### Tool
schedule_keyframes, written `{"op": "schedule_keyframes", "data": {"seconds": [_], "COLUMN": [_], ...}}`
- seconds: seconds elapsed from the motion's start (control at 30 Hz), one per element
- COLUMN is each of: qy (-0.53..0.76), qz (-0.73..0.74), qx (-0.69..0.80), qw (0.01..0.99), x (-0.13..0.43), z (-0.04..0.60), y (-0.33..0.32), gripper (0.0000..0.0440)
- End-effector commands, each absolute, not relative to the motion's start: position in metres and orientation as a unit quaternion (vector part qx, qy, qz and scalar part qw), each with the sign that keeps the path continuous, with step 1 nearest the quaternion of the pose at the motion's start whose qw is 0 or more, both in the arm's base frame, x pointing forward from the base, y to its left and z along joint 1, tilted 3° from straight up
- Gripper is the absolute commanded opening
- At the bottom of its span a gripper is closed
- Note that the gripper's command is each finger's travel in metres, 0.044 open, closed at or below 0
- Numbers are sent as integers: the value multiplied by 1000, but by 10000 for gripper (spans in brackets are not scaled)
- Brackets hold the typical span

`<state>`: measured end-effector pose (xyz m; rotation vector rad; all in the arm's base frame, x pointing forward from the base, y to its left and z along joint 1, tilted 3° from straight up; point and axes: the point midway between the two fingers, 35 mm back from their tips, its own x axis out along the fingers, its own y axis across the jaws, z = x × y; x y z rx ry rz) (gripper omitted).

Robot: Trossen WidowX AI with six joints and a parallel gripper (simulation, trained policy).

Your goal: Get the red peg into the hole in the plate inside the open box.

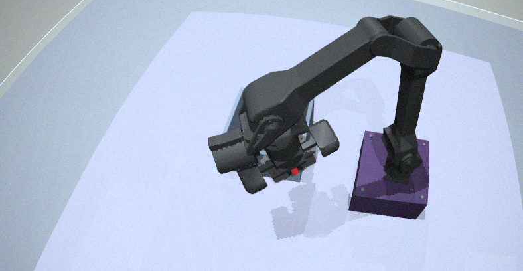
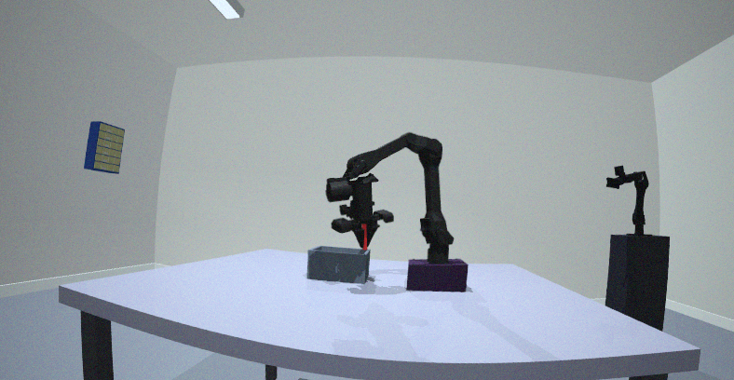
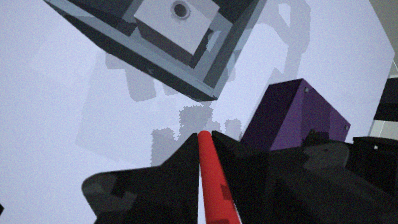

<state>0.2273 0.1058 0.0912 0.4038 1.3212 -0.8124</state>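
Observation:
My gripper (image 2: 365,246) (image 3: 204,136) is shut on the red peg (image 1: 294,171) (image 2: 364,234) (image 3: 212,172) and holds it raised, close to upright in the exterior view. The peg's lower end is about level with the rim of the open grey-blue box (image 1: 233,113) (image 2: 333,265) (image 3: 165,82), near its right-hand end in that view. In the wrist view the peg tip shows short of the box's near corner. The pale plate (image 3: 162,22) with its round hole (image 3: 180,9) shows inside the box. In the top view the arm covers most of the box.
The arm's purple base block (image 1: 373,170) (image 2: 436,276) (image 3: 285,117) stands to the right of the box on the table (image 1: 146,202) (image 2: 231,310). A second arm (image 2: 638,197) stands on a dark pedestal (image 2: 636,274) beyond the table.

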Motion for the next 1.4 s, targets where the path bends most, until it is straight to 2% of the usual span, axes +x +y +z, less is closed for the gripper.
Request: {"op": "schedule_keyframes", "data": {"seconds": [0.0, 0.83, 1.37], "qy": [573, 541, 591], "qz": [-380, -404, -340], "qx": [201, 260, 246], "qw": [698, 690, 688], "x": [241, 322, 340], "z": [100, 87, 47], "y": [94, 2, -26], "gripper": [0, 0, 9]}}
